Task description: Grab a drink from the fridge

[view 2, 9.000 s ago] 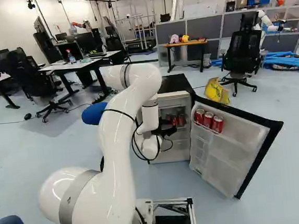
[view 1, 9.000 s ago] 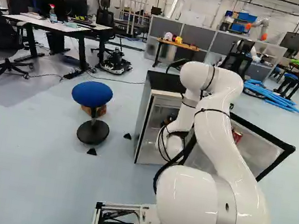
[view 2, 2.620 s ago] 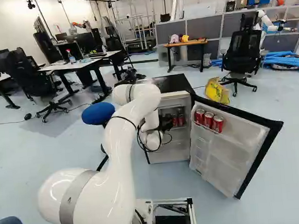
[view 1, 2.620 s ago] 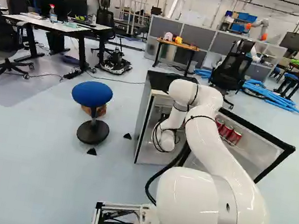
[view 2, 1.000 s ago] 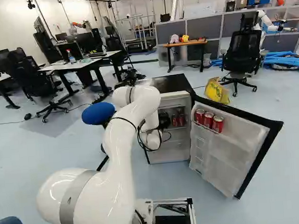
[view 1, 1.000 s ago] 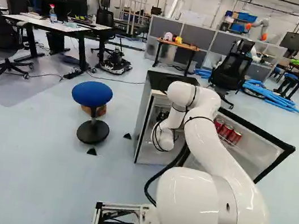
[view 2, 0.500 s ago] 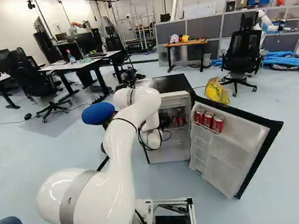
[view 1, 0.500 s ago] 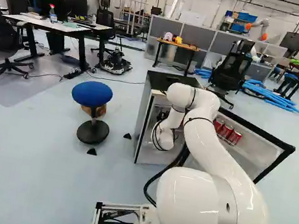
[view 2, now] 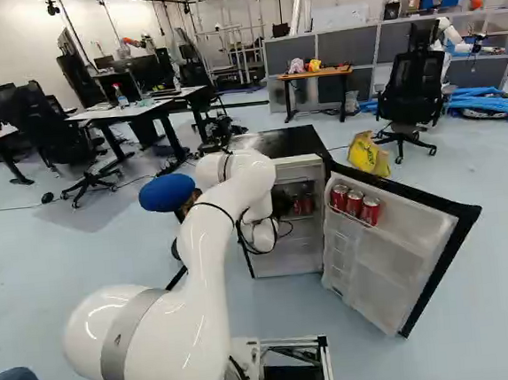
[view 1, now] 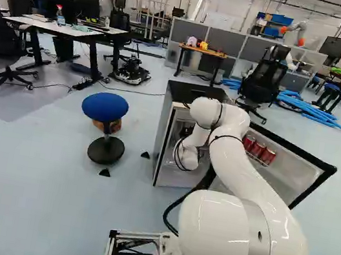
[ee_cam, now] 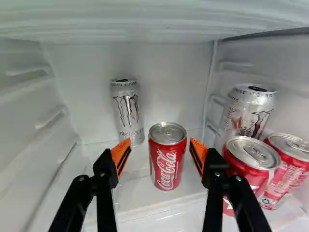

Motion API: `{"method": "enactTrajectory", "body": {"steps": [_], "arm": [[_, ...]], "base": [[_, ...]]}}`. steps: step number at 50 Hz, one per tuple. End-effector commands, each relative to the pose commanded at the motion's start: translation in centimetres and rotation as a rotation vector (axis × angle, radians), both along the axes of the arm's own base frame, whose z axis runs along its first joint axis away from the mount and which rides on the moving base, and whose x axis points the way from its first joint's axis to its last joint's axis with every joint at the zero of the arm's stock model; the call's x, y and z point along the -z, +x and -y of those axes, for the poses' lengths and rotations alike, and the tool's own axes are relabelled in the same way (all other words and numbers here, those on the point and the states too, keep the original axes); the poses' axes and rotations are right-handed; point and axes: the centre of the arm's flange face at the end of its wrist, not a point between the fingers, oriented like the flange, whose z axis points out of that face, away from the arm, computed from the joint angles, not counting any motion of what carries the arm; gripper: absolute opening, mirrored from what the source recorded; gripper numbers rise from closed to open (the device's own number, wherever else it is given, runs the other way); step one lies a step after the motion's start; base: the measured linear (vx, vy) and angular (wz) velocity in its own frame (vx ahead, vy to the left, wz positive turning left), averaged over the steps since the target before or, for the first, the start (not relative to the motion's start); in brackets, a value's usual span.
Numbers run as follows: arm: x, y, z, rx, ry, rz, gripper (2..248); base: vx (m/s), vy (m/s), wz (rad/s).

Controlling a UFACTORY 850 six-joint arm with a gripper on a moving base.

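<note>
We are seeing the fridge (view 2: pixel 290 140) and the base holding their places, with the door (view 2: pixel 410 247) hanging wide, while our arm (view 2: pixel 189 311) is sitting lower and farther left in the left base view than nine seconds ago, bringing the door's row of red cans (view 1: pixel 258 149) into that view; since half a second ago it is dipping only slightly. Our gripper (ee_cam: pixel 161 141) is facing inside, jaws spread, pinching nothing. The lone red can (ee_cam: pixel 167 164) is standing upright on the shelf, between the fingertips as we are sighting it, gaps showing on both sides; how deep it is sitting we cannot tell. We are judging this as final lining-up, with a small advance possibly needed before closing.
</note>
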Motion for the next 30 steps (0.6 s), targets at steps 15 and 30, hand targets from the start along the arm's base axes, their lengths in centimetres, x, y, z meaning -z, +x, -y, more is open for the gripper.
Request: {"method": "enactTrajectory", "body": {"steps": [15, 30], "arm": [[0.03, 0.06, -0.01, 0.000, 0.000, 0.001, 178], [0.03, 0.06, -0.01, 0.000, 0.000, 0.001, 96]], "base": [[0.000, 0.000, 0.000], [0.000, 0.000, 0.000]]}}
